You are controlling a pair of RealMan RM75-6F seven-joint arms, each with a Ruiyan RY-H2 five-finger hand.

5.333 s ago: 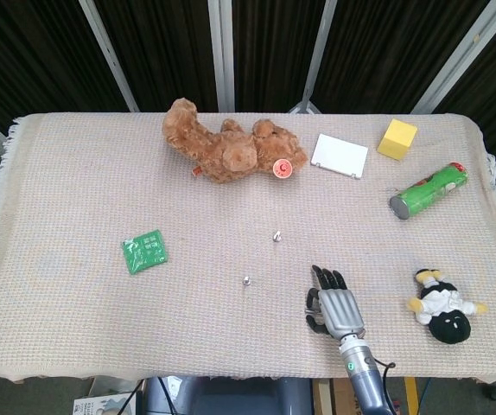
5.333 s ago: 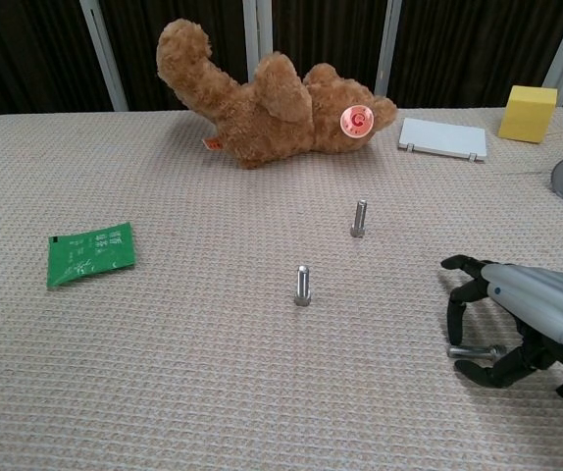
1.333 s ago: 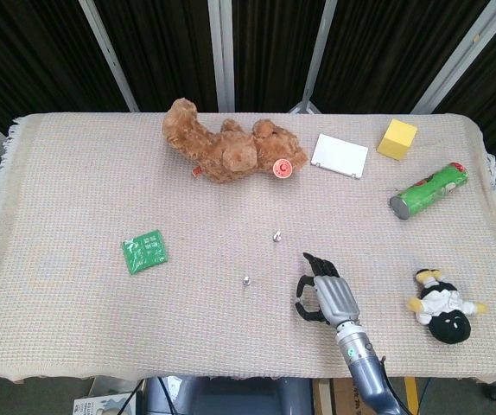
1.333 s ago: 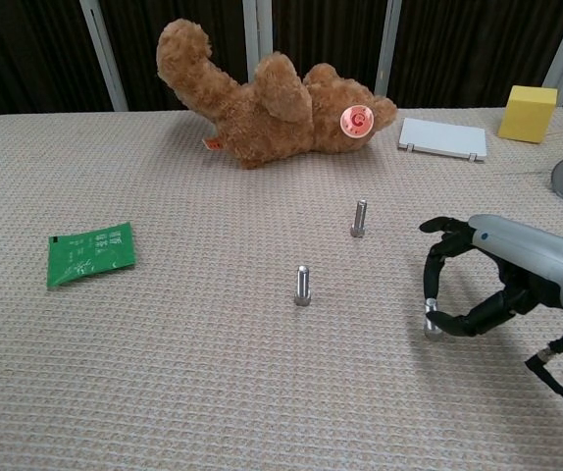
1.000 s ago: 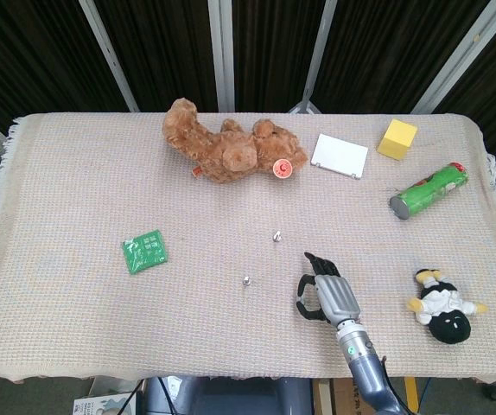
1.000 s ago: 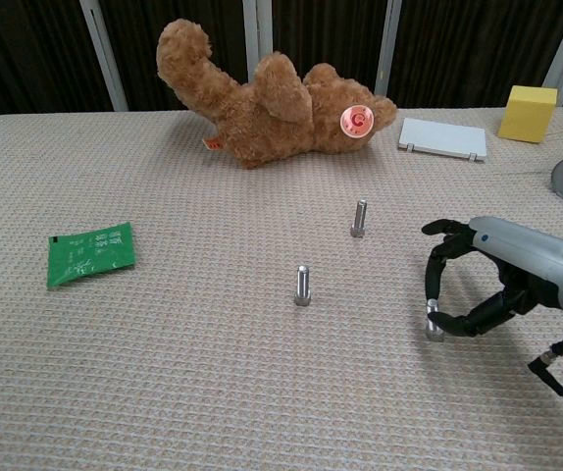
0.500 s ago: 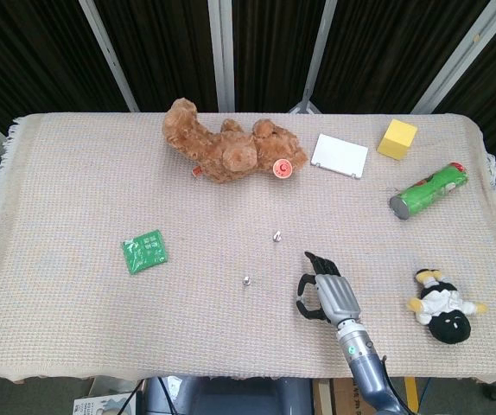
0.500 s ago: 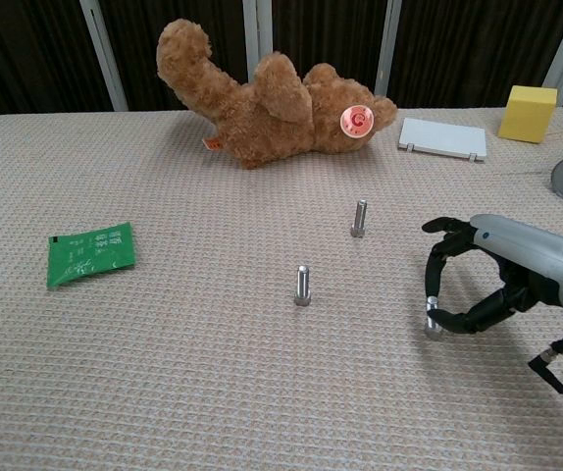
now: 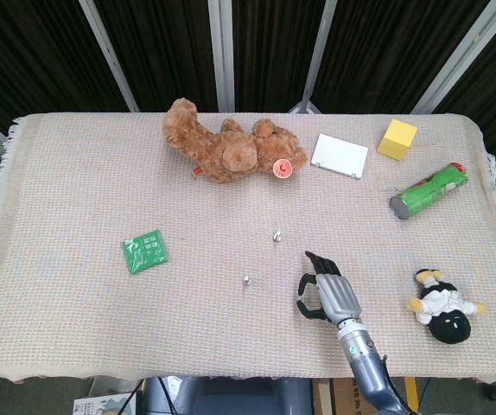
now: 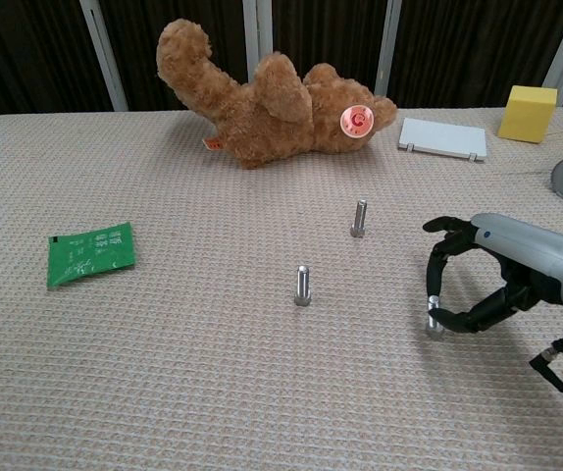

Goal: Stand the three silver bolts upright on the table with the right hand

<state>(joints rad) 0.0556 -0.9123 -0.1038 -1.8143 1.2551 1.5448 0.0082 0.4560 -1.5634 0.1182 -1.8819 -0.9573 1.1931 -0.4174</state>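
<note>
Two silver bolts stand upright on the woven cloth: one [image 10: 359, 218] [image 9: 276, 233] further back and one [image 10: 302, 286] [image 9: 246, 280] nearer the middle. A third silver bolt [image 10: 434, 317] stands upright to their right, pinched between the thumb and a finger of my right hand [image 10: 492, 278] [image 9: 328, 296]. The other fingers stretch forward, away from it. In the head view the hand hides most of this bolt. My left hand shows in neither view.
A brown teddy bear [image 10: 262, 98] lies at the back, with a white flat box [image 10: 442, 138], a yellow block [image 10: 528, 113] and a green can [image 9: 428, 191] to its right. A green packet [image 10: 90, 251] lies at left. A small plush toy [image 9: 442, 307] sits near the hand's right.
About five seconds ago the third bolt lay flat under my right hand; now it stands upright in the fingers. Over the last second the hand has barely moved.
</note>
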